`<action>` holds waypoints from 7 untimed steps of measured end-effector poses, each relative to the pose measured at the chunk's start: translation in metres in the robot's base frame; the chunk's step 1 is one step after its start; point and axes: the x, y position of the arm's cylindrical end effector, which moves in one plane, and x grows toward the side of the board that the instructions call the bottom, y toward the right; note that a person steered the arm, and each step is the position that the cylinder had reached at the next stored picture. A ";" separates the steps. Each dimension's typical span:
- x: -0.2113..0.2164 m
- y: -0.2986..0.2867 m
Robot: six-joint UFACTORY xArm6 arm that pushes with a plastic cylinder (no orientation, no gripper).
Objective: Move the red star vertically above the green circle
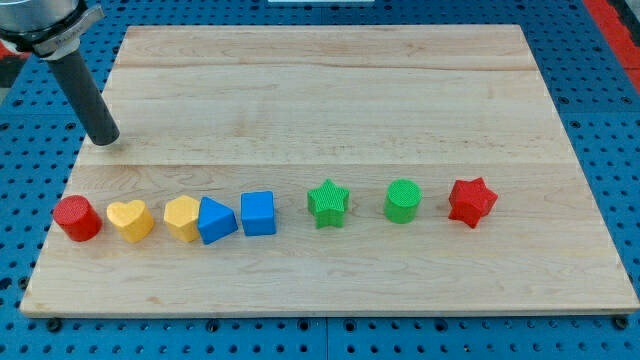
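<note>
Pale wooden tabletop (330,90) carrying a single row of eight small coloured plastic blocks across its lower half. From the view's left: red cylinder (76,218), yellow heart (131,220), yellow hexagonal block (182,217), blue triangular block (216,220), blue cube (258,213), green star (328,203), green circle (403,201), and red star (472,202) at the view's right end.

The arm has no hand, so nothing opens, closes or is held; it ends in a straight dark rod whose lower end, my tip (103,142), rests near the tabletop's left edge, about midway up, well apart from every block and farthest from the red star.

The red star sits just beside the green circle, on its right, with a narrow gap between them.

Risks, as judged from this layout:
- A straight path from my tip to the star crosses the row and would scatter blocks, so a route over the bare upper board seems safer.
- Pushing the star leftward too early would likely knock the green circle out of place.
- An off-centre push on the star's points may spin it or let it slip aside.
</note>
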 end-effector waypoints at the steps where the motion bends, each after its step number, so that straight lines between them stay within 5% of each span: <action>1: 0.000 0.007; 4: -0.009 0.012; 7: -0.013 0.371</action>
